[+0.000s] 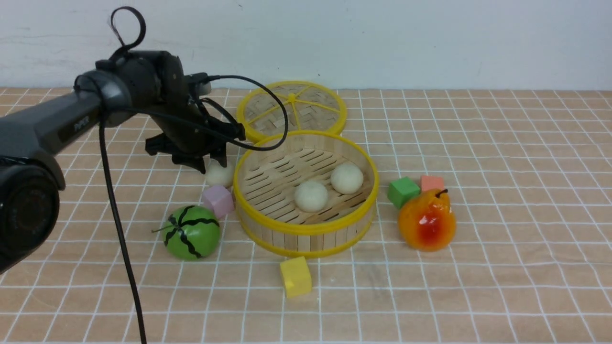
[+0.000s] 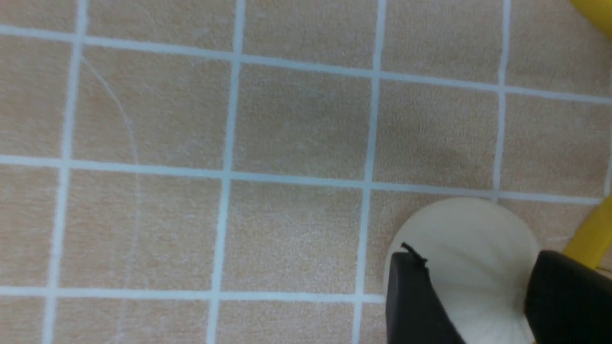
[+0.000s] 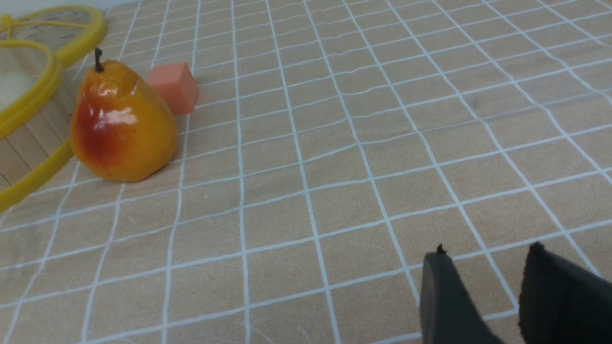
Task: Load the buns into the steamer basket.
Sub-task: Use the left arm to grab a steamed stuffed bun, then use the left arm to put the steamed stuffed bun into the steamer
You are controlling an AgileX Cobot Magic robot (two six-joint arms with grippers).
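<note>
Two buns (image 1: 311,196) lie in the steamer basket (image 1: 306,232); the third bun (image 1: 220,175) sits on the tabletop (image 1: 478,286) beside it, under the left hand (image 1: 210,164), fingers (image 2: 416,301) parted. It looks soft and light: pinch its middle gently.

The small cream-white bun (image 1: 220,175) outside the basket sits hemmed in. The wall of the round bamboo-slat steamer basket (image 1: 306,236) is just to its right, a pale pink cube (image 1: 218,200) just in front, and the black left gripper (image 1: 213,166) overhead. Bare tile lies open to its left. A black cable (image 1: 282,112) loops over the basket's far-left rim. Inside, the left slats are bare; a second bun (image 1: 311,196) and a third bun (image 1: 347,177) occupy the middle and right.
</note>
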